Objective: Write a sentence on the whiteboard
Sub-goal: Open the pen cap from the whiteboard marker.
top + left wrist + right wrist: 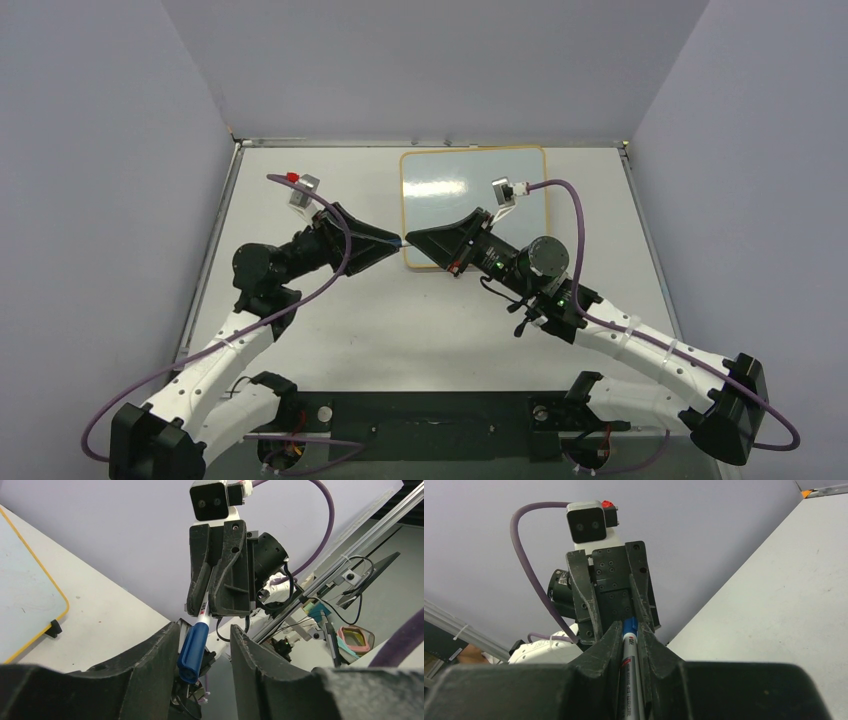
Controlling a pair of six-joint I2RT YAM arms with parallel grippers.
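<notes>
Jaws of the right gripper [630, 628] are clamping together on the white barrel of a marker [630, 667], seen bottom centre in its wrist view. The left gripper [205, 627] is facing it tip to tip, jaws standing apart around the marker's blue cap [192, 647]; the cap is touching one finger and leaving a gap to the other. The whiteboard [440, 190] is sitting on the table [330, 320] at upper centre of the top view, its lower left corner just beside both gripper tips.
</notes>
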